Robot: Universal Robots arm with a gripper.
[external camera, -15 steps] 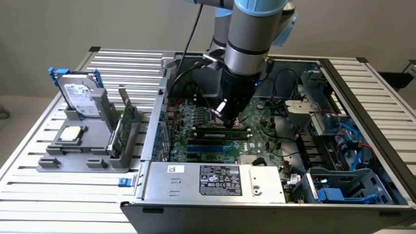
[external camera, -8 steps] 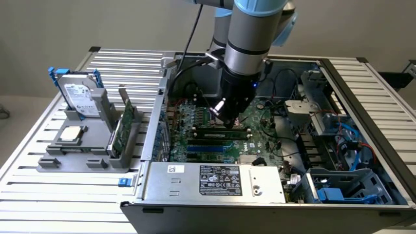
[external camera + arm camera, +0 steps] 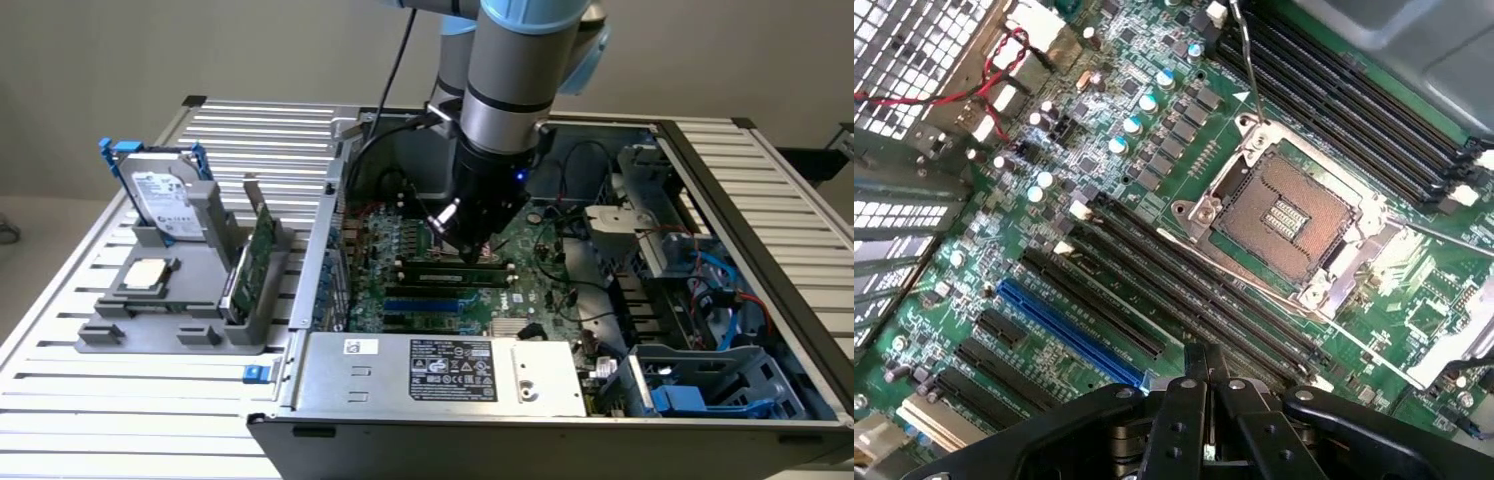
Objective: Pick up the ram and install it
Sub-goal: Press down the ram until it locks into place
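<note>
Ram appears in the exterior view as a long, narrow green strip lying along the black memory slots of the motherboard, directly beneath the hand. It is not gripped by the hand. The hand is inside the open computer case, lowered close to the board, and its fingers are clenched together. In the wrist view the closed fingertips meet over the bank of black slots that runs beside the empty processor socket, with a blue slot a little further to one side. A second bank of black slots lies on the far side of the socket. The case rests on a slatted metal worktop. On the exterior view's left, well apart from the hand, a grey holder carries a silver hard drive with blue rails, an upright green expansion card and a processor chip.
</note>
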